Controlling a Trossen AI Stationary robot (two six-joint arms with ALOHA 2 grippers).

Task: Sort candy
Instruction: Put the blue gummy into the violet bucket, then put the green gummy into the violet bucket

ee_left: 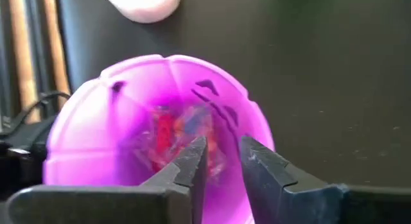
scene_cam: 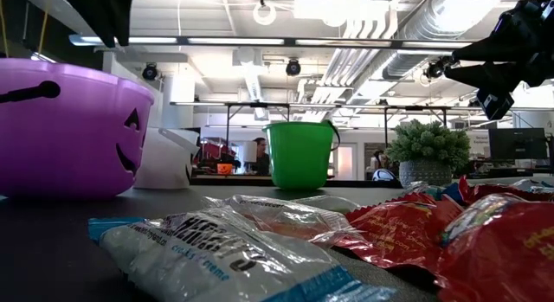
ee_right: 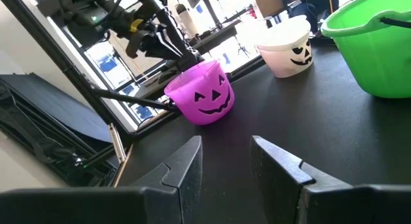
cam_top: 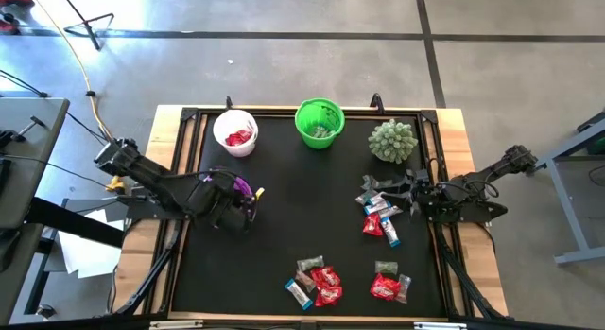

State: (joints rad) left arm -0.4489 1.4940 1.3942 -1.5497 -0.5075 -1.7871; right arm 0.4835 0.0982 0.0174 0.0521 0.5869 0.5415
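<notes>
Left gripper [ee_left: 221, 166] hangs directly over the purple pumpkin bucket [cam_top: 238, 191] at the mat's 9 o'clock side; its fingers stand slightly parted with a visible gap and nothing between them, so it is released. Inside the purple bucket, blurred red and bluish wrappers [ee_left: 183, 131] show at the bottom. At about 11 o'clock sits the white pumpkin cup [cam_top: 235, 131] with red candy [cam_top: 238, 137] in it. At 12 o'clock stands the green bucket [cam_top: 319, 122], holding pale wrapped pieces that are too small to tell apart. At roughly 1 to 2 o'clock is the spiky pale-green ball [cam_top: 392, 140], resting in a grey pot in the low view. Loose candy lies on the black mat [cam_top: 284, 226] in three groups: a pile at 6 o'clock [cam_top: 317, 281], a smaller one at 5 o'clock [cam_top: 389, 286], and a scatter at 3 o'clock [cam_top: 380, 215], mixed red, dark and blue-white wrappers. Right gripper [ee_right: 225, 163] sits at the 3 o'clock edge just beside that scatter, raised above the mat; fingers parted, empty. From the right wrist the purple bucket shows a jack-o'-lantern face, well apart from the white cup.
</notes>
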